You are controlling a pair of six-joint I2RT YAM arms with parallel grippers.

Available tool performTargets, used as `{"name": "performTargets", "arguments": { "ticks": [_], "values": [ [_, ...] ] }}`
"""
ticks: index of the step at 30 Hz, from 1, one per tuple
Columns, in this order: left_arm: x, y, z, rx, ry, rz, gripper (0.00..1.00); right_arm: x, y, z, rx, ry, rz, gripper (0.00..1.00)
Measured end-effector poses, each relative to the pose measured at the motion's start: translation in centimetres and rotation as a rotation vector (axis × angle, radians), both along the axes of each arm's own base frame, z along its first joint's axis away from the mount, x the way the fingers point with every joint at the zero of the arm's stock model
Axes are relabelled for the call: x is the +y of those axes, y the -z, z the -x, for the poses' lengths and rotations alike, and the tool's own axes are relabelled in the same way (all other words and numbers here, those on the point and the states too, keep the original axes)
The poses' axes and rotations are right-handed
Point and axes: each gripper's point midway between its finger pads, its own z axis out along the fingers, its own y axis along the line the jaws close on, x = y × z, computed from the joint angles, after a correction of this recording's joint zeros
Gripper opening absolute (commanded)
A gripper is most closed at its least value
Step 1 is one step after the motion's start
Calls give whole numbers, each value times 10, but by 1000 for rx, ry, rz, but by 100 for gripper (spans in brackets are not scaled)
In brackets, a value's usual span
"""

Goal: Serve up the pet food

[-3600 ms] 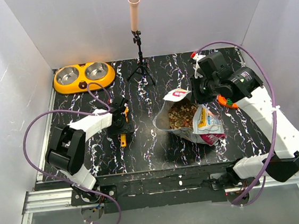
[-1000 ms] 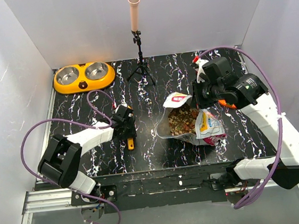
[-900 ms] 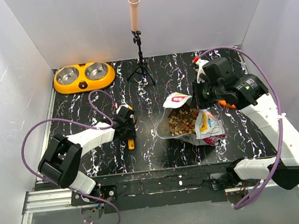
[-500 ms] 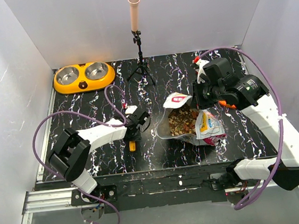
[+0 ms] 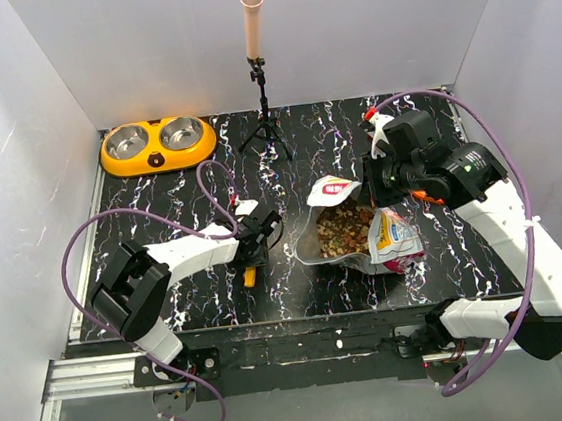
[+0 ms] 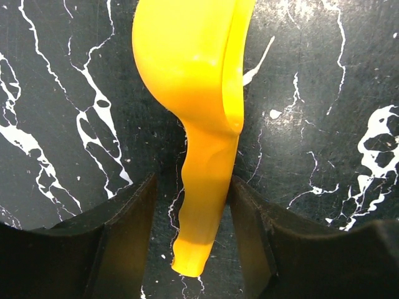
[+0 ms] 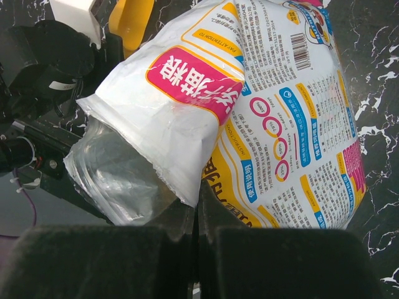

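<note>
Grips the upper rim of the white pet food bag (image 7: 274, 124) with the right end effector (image 7: 194, 215), both jaws closed tight on the crinkly film. Holds the mouth of the bag wide open in this way, at the right centre of the black marbled counter (image 5: 314, 137). Shows the kibble (image 5: 341, 226) inside that mouth in the top view: small brown, reddish and tan pieces, all of them in the bag. Rests the lower part of the bag on the counter, the printed face with the magenta band turned up.

Reaches down to the counter with the left end effector (image 6: 193, 187), just to the left of the bag. Straddles there the handle of the yellow-orange scoop (image 6: 187, 62), jaws open and not clamped. Stands with one finger (image 6: 124, 230) apart from the handle by a dark gap, and with the other close against it, touching or nearly; cannot tell which. Has the scoop lying on the counter, tipped on its side, bowl pointing away from the wrist.

At the far left corner, an orange double bowl (image 5: 157, 153) with two steel cups, well apart from bag and scoop. At the far middle, a small black tripod (image 5: 266, 132) with a pale pink cylinder (image 5: 254, 17) upright on top.
</note>
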Motion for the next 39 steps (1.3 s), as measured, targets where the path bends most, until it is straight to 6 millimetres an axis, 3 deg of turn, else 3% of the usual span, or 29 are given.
{"name": "performTargets", "arguments": {
  "ticks": [11, 20, 24, 39],
  "values": [
    [-3, 2, -2, -42, 8, 44, 47, 0, 0, 1, 4, -6, 0, 1],
    [6, -7, -6, -172, 18, 97, 55, 0, 2, 4, 11, -20, 8, 1],
    [10, -1, -8, -217, 13, 99, 55, 0, 2, 5, 13, -32, 8, 1],
    [-12, 3, -30, -446, -4, 193, 28, 8, 8, 9, 40, -74, 23, 1]
  ]
}}
